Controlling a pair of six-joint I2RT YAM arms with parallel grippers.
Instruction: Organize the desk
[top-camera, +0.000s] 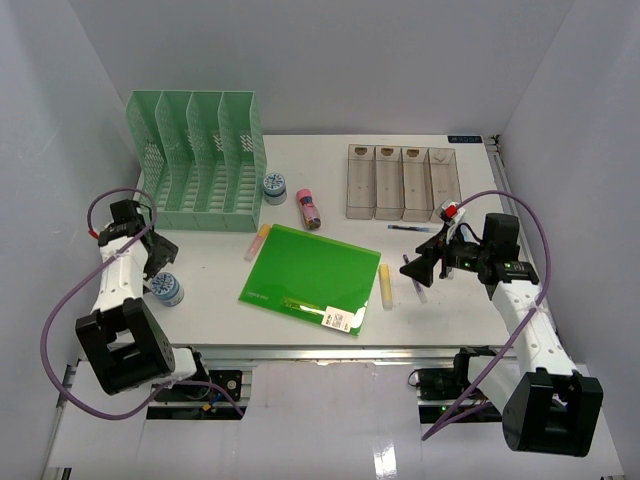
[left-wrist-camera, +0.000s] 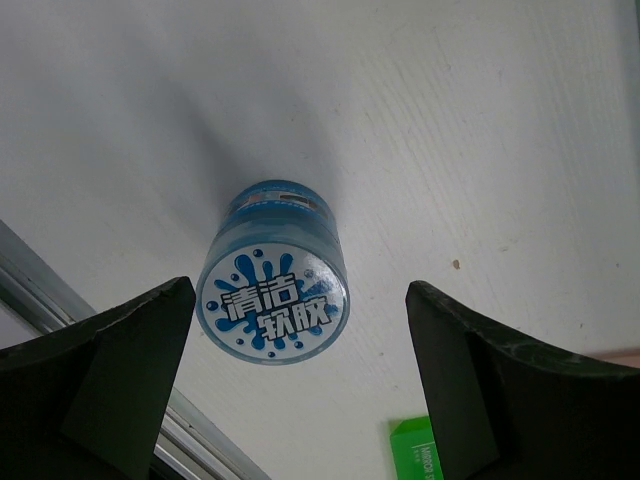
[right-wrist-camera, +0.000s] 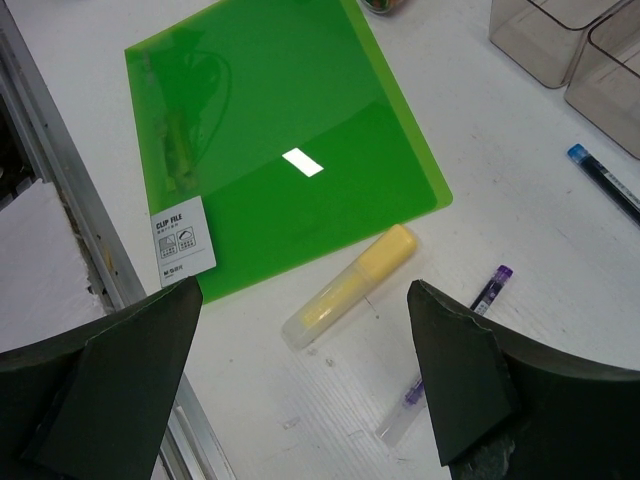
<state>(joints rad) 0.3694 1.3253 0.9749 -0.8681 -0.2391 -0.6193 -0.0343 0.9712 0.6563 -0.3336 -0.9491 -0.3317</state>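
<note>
Left gripper (left-wrist-camera: 298, 288), spread, hovers over the blue gel jar (left-wrist-camera: 273, 305) near the desk (left-wrist-camera: 450, 120) edge; off-centre closure could topple it overboard. Right gripper (right-wrist-camera: 305, 287), spread, hovers near the yellow highlighter (right-wrist-camera: 350, 285).

You have a bare strip of desk (right-wrist-camera: 560, 260) between the yellow highlighter (right-wrist-camera: 350, 285) and the purple pen (right-wrist-camera: 494, 282); the green clip file (right-wrist-camera: 280, 140) crowds the highlighter's other side.

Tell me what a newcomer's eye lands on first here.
The bright green flat plastic clip file lies central on the white desk, a yellow capped highlighter beside its right edge. A mint green slotted file rack stands far left; a small blue round tub sits front left under the open left gripper.
</note>
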